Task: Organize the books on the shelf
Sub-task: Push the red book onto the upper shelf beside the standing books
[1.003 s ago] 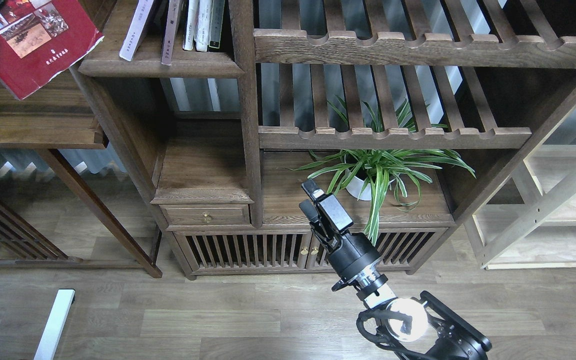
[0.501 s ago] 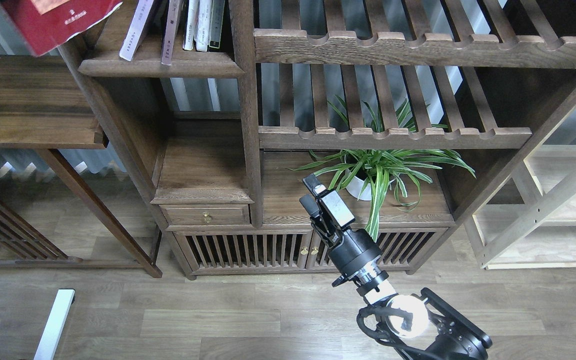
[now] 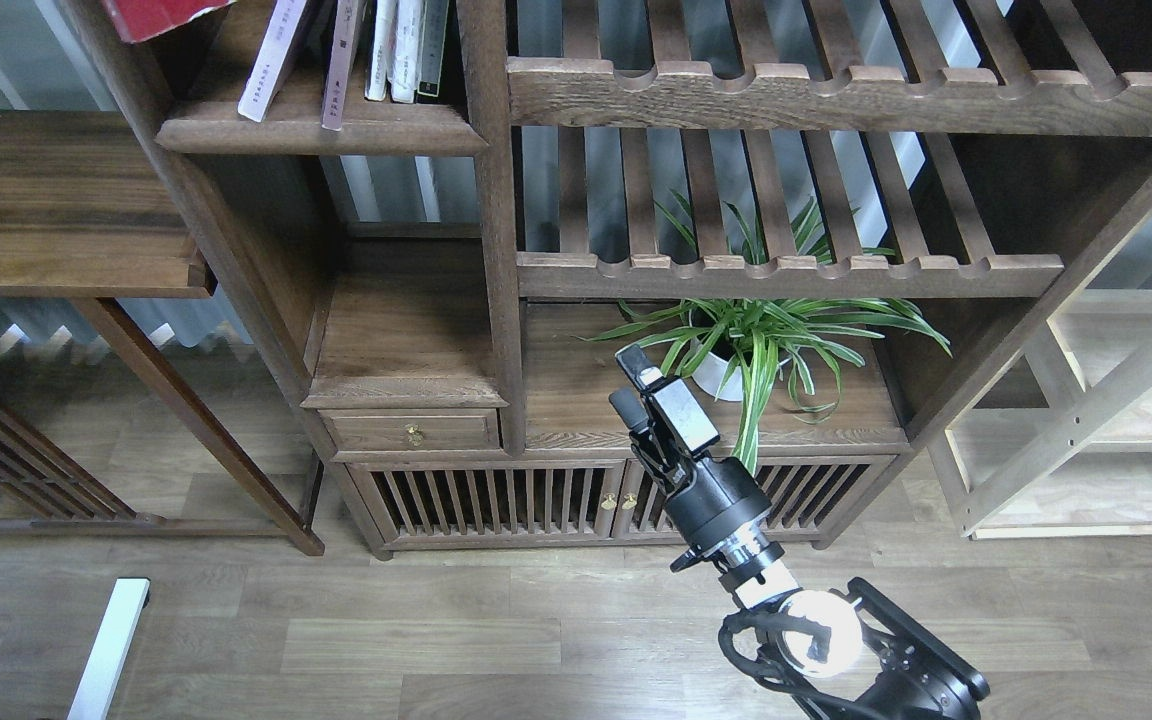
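Tilting up-left, right pincer (image 3: pixel 628 380) fronts plant (image 3: pixel 756 335).

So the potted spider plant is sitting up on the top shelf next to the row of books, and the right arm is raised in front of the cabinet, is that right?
Not quite. The head view shows the spider plant on the lower cabinet top, under the slatted rack, not beside the row of books on the upper shelf. The right gripper is indeed raised in front of the cabinet.
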Controlling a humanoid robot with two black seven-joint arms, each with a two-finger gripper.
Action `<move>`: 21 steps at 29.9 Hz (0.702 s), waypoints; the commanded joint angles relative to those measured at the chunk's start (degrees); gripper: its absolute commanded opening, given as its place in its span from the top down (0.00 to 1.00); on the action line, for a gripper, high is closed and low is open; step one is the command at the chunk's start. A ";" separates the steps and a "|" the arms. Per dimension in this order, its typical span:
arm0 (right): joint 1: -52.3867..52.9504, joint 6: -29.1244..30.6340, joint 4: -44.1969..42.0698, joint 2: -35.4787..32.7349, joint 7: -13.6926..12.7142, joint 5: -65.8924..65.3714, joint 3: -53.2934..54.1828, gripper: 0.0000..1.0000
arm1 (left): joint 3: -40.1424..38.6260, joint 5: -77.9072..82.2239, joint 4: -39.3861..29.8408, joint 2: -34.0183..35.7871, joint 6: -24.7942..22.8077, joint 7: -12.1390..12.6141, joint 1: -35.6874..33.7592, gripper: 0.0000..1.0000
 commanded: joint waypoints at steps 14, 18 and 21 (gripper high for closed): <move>-0.13 0.00 0.00 0.00 0.00 1.14 2.07 0.00 | 6.38 0.26 14.98 -8.36 -0.18 -0.01 -9.65 0.98; -0.22 0.00 0.00 0.00 0.00 1.23 2.16 0.00 | 7.53 0.26 16.39 -10.21 -0.26 -0.01 -10.18 0.98; -0.48 0.00 0.00 0.00 0.00 1.23 2.16 0.00 | 8.23 0.26 17.62 -10.92 -0.35 -0.01 -10.61 0.98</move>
